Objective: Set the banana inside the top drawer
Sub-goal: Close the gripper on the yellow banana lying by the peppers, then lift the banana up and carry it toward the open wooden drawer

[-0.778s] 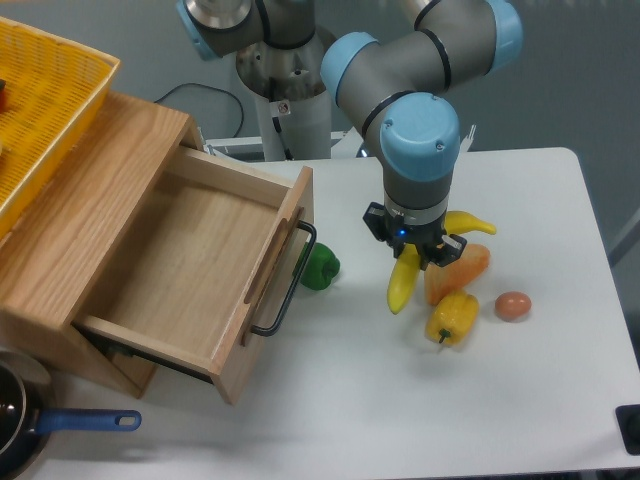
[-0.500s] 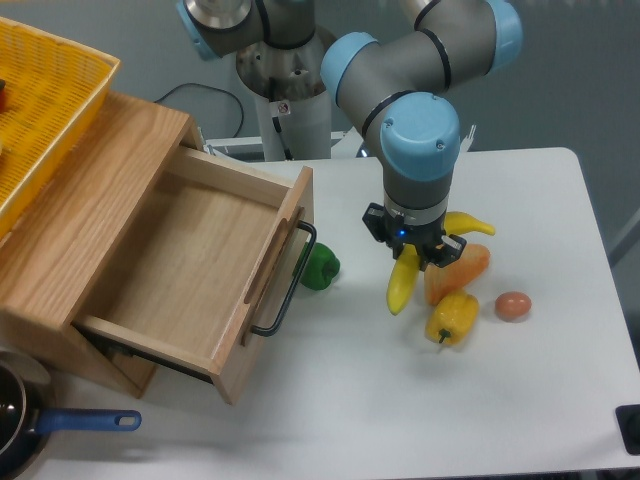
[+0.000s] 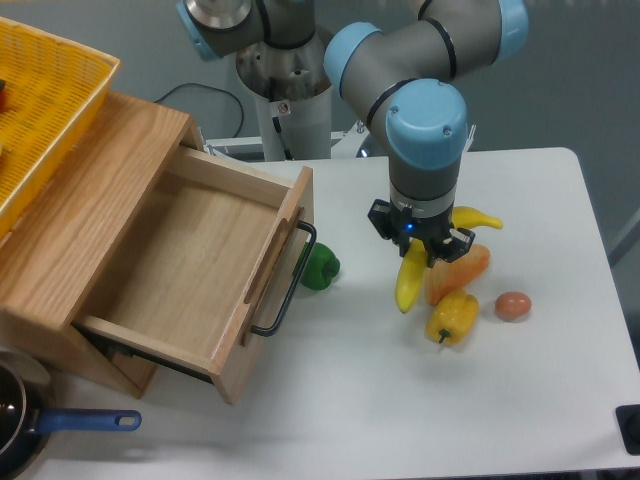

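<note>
White table [image 3: 560, 400]; end effector [image 3: 420, 247] clamps banana [image 3: 412, 278]; top drawer [image 3: 190, 260] open; grey floor behind.

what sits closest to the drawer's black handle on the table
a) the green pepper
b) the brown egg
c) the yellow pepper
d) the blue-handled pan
a, since the green pepper lies on the table right beside the black handle of the open drawer, while the yellow pepper and the egg lie well off to the right, past the banana under the tool.
</note>
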You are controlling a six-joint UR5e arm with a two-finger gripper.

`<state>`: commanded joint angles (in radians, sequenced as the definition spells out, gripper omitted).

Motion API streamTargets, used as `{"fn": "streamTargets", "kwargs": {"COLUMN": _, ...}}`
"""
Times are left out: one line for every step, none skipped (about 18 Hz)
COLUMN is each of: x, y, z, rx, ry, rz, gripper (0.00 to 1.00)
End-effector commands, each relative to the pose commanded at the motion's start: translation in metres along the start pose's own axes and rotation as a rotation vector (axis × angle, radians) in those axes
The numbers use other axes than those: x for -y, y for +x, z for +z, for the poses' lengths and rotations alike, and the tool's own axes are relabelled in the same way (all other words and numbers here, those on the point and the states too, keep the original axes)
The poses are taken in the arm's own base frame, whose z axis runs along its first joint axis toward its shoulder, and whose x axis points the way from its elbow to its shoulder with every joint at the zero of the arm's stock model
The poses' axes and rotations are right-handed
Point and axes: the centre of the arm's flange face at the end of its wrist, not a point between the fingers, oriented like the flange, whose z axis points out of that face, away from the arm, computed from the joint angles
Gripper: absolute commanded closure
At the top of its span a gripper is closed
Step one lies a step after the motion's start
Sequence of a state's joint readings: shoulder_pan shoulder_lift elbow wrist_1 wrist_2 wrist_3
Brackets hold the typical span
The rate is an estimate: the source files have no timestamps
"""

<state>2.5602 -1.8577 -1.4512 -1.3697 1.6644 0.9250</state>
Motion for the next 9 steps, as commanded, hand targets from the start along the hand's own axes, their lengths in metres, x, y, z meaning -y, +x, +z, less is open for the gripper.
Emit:
{"fn": "streamTargets", "kwargs": {"x": 0.0, "y": 0.001, "z": -0.001, "rx": -0.004, "ry": -0.001, "rz": -0.001, "gripper": 0.64}}
{"fn": "streamTargets", "kwargs": {"x": 0.001, "y": 0.004, "z": -0.001, "rx": -0.01, "ry": -0.006, "rz": -0.002, "gripper": 0.64}}
{"fn": "streamTargets", "kwargs": {"x": 0.001, "y": 0.006, "z": 0.0, "rx": -0.023, "ry": -0.014, "rz": -0.013, "gripper": 0.64}}
{"fn": "streamTargets", "kwargs": {"x": 0.0, "y": 0.009, "z": 0.002, "rx": -0.039, "ry": -0.025, "rz": -0.029, "gripper": 0.64}}
{"fn": "streamTargets", "kwargs": {"x": -0.001, "y": 0.011, "z": 0.0, "rx": -0.048, "ry": -0.027, "rz": -0.044, "gripper": 0.64}}
{"fn": "streamTargets", "kwargs": {"x": -0.005, "y": 0.013, "z": -0.008, "rx": -0.042, "ry": -0.022, "rz": -0.048, "gripper": 0.64}}
{"fn": "streamTargets", "kwargs": {"x": -0.01, "y": 0.016, "z": -0.018, "rx": -0.039, "ry": -0.012, "rz": -0.052, "gripper": 0.64}}
{"fn": "streamTargets", "kwargs": {"x": -0.012, "y": 0.017, "z": -0.023, "rx": -0.046, "ry": -0.002, "rz": -0.058, "gripper": 0.64}}
{"fn": "streamTargets", "kwargs": {"x": -0.013, "y": 0.019, "z": -0.029, "rx": -0.049, "ry": 0.017, "rz": -0.064, "gripper": 0.64}}
